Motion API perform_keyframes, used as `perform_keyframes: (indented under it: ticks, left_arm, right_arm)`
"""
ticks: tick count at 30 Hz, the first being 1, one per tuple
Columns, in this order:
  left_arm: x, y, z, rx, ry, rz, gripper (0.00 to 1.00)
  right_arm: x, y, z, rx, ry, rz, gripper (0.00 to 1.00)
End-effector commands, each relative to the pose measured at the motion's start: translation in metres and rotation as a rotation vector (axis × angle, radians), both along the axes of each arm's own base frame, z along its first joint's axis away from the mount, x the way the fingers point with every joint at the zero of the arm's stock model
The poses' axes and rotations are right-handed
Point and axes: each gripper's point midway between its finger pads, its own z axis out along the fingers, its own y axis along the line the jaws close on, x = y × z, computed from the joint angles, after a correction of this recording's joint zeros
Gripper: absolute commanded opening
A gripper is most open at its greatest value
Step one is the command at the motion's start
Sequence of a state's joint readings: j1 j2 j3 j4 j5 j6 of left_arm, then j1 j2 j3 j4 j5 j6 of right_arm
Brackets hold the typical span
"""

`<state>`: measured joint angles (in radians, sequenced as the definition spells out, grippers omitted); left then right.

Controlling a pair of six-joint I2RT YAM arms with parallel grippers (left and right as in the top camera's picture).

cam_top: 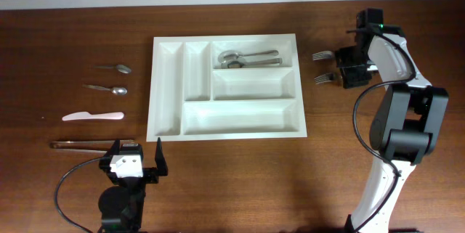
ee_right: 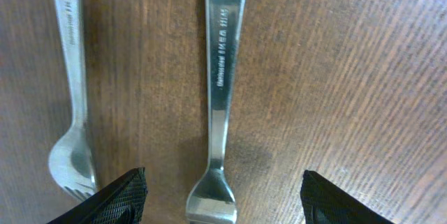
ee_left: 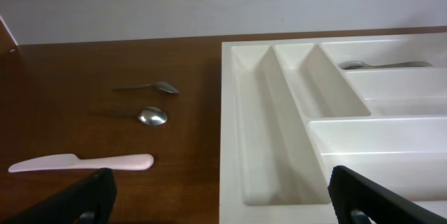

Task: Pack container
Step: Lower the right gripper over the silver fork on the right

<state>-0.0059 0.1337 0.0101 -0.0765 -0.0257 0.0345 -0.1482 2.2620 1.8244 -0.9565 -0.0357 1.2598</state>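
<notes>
The white container (cam_top: 167, 88) lies mid-table, with a few spoons (cam_top: 243, 59) in its top right compartment. Two forks (cam_top: 321, 56) (cam_top: 325, 78) lie on the wood to its right, their handles under my right gripper (cam_top: 347, 67). In the right wrist view that gripper (ee_right: 220, 206) is open and low over the table. One fork (ee_right: 222, 77) lies between its fingers, untouched, and the other fork (ee_right: 70, 77) lies just outside the left finger (ee_right: 112, 199). My left gripper (cam_top: 138, 164) (ee_left: 223, 206) stands open at the front left, holding nothing, facing the container's near corner (ee_left: 234, 126).
Left of the container lie two small spoons (cam_top: 116, 67) (cam_top: 110, 88), a pale pink knife (cam_top: 92, 116) and long metal tongs (cam_top: 83, 144). The left wrist view shows the spoons (ee_left: 159, 87) (ee_left: 151, 116) and the knife (ee_left: 84, 162) as well.
</notes>
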Motion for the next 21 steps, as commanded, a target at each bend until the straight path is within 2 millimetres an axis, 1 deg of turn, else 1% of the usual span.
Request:
perform_keyframes:
  ticks: [1,4,6,9,17,21]
  left_arm:
    - [0.0,-0.002,0.0,0.009,0.001,-0.016,0.99]
    - [0.0,-0.002,0.0,0.009,0.001,-0.016,0.99]
    - [0.0,-0.002,0.0,0.009,0.001,-0.016,0.99]
    - [0.0,-0.002,0.0,0.009,0.001,-0.016,0.99]
    - [0.0,-0.002,0.0,0.009,0.001,-0.016,0.99]
    - [0.0,-0.002,0.0,0.009,0.001,-0.016,0.99]
  right_arm:
    - [-0.001,-0.004,-0.011,-0.012,0.014,-0.004,0.72]
    - [0.004,-0.005,-0.011,-0.02,-0.006,0.018,0.72]
    - [0.004,-0.005,-0.012,-0.02,-0.003,0.017,0.72]
    - [0.002,-0.004,-0.019,-0.016,0.013,0.02,0.72]
    - [-0.007,0.004,-0.045,0.029,0.074,0.043,0.72]
    - [-0.008,0.005,-0.049,0.026,0.081,0.054,0.72]
